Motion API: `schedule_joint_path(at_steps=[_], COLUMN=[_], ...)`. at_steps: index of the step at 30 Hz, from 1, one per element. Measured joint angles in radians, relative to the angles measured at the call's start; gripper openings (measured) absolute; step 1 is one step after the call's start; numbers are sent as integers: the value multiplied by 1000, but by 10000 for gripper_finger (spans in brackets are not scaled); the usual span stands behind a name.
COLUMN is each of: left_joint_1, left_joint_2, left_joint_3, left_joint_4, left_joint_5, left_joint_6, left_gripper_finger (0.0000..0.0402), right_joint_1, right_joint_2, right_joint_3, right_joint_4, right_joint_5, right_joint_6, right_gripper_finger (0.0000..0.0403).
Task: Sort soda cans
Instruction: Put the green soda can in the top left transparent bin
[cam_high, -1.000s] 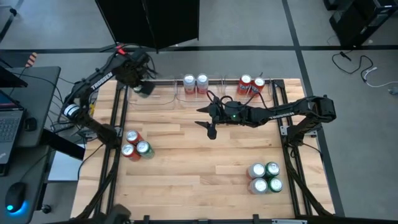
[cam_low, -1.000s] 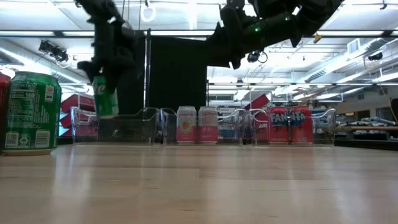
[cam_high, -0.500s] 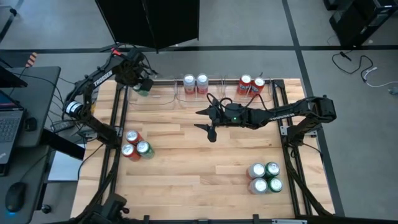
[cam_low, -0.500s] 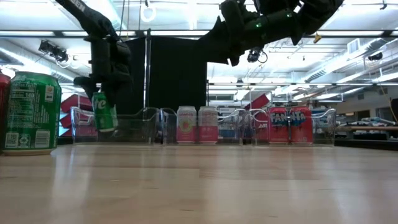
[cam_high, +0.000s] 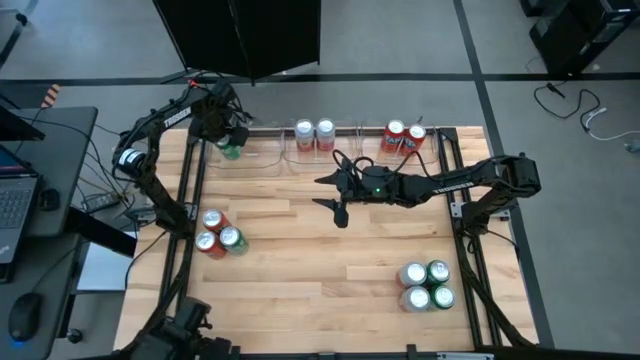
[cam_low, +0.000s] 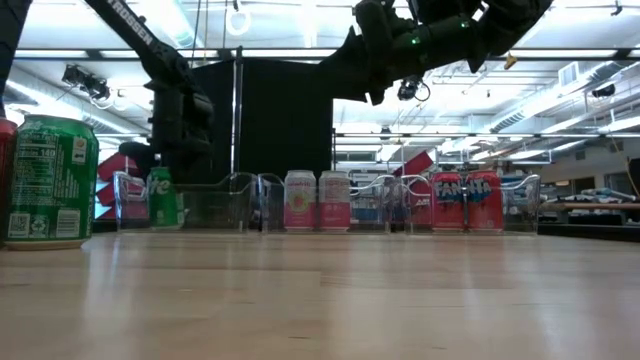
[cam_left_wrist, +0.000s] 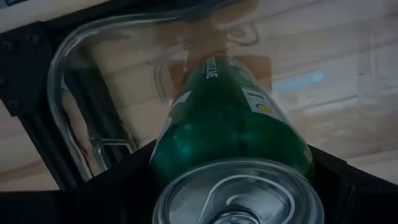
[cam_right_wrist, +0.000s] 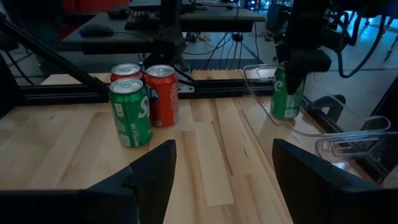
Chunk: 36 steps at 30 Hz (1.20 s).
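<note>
At the wooden surface (cam_high: 300, 250), I have my left pincer (cam_high: 229, 143) clamped on a green can (cam_high: 231, 149), which stands upright inside the clear tray (cam_high: 262, 165) at about eleven o'clock on the overhead view; whether the can's base touches the tray floor I cannot tell. In the middle tray (cam_high: 315, 152) at twelve o'clock stand two pink cans (cam_high: 314, 131), side by side. The tray (cam_high: 432, 146) at one o'clock holds two red cans (cam_high: 405, 133). My right pincer (cam_high: 337, 208) hangs above the middle of the surface, fingers apart and empty. Loose on the surface at eight o'clock is a cluster of three cans (cam_high: 219, 235), two red and one green. At five o'clock a cluster of four (cam_high: 426, 285) mixes green and silver-white cans.
</note>
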Motion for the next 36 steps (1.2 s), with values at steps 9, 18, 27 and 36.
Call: schedule_joint_path(at_steps=[9,18,27,36], left_joint_1=[2,-10,-9,-25], left_joint_2=[0,6,6,5], left_joint_3=[-3,18,30,172], left_joint_4=[11,-4,-27,-169], left_joint_5=[-6,-28,-34,-87], left_joint_6=[68,96,104,101], left_gripper_finger=[298,359,353,354], right_joint_1=[0,3,3,3], right_joint_2=[0,0,0,0], right_joint_3=[0,0,0,1], right_joint_4=[-3,0,7,7], right_joint_5=[-1,-2,-3,-8], right_joint_6=[0,3,2,1], right_gripper_finger=[248,249,250,252])
